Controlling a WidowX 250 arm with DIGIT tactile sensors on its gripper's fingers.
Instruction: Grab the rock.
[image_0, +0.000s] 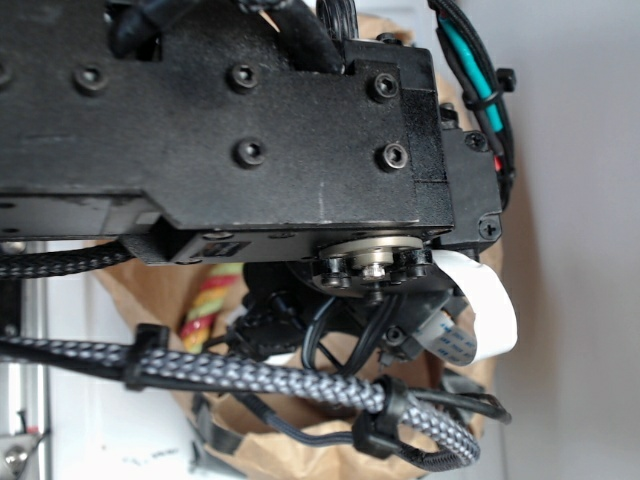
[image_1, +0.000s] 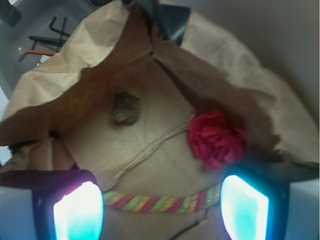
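The pincer (image_1: 160, 207) hangs spread wide, holding nothing. The rock (image_1: 125, 107) lies on the brown paper bag's (image_1: 60, 70) floor well ahead of the fingertips (slightly toward the left finger (image_1: 77, 212)), with the red flower (image_1: 217, 139) ahead of the right finger.

No readable text, label, brand, number or sign anywhere in either view. Plain black on the arm housing (image_0: 250, 130), bolt heads only, nothing printed; bare and unmarked too on the white ribbon cable (image_0: 490, 300). Unprinted, creased brown on the paper bag (image_1: 150, 150), with no lettering on anything lying inside it.
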